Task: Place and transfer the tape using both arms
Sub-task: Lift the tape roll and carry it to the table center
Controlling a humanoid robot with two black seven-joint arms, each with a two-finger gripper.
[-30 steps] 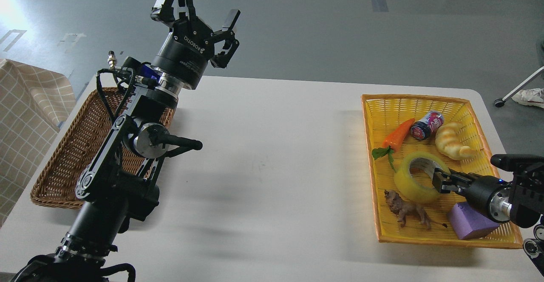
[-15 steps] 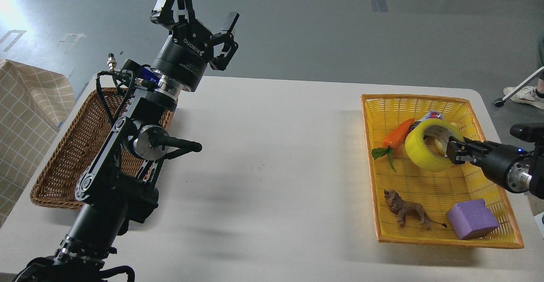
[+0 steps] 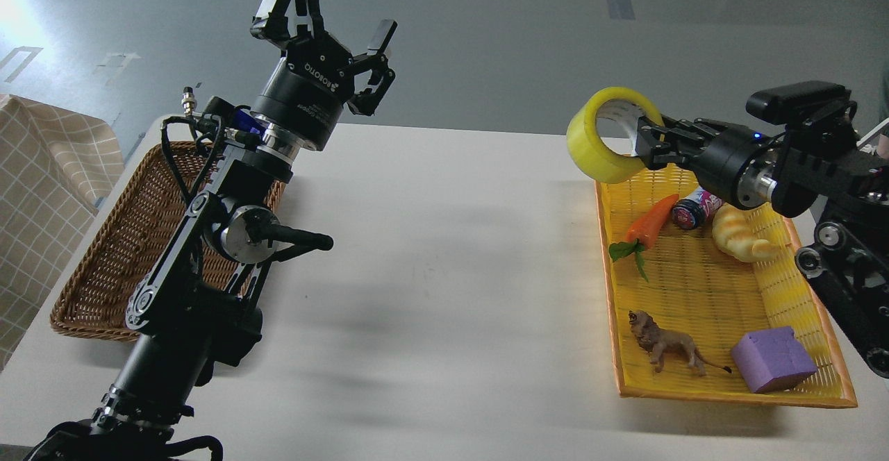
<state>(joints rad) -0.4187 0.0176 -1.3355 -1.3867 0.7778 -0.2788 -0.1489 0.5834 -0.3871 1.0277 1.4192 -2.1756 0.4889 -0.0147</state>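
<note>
The tape (image 3: 599,140), a wide yellow roll with a grey-white core, hangs in the air above the far left corner of the yellow basket (image 3: 806,287). My right gripper (image 3: 642,146) is shut on the roll's wall, one finger through the core, reaching in from the right. My left gripper (image 3: 337,3) is open and empty, raised high above the table's far left, well apart from the tape.
The yellow basket holds a toy carrot (image 3: 649,221), a small can (image 3: 694,208), a croissant toy (image 3: 742,237), a lion figure (image 3: 663,343) and a purple block (image 3: 772,359). A brown wicker basket (image 3: 114,253) sits at the left behind my left arm. A white table (image 3: 444,266) lies between them.
My right gripper has lifted the tape out of the yellow basket, up and to the left. My left arm has barely shifted.
</note>
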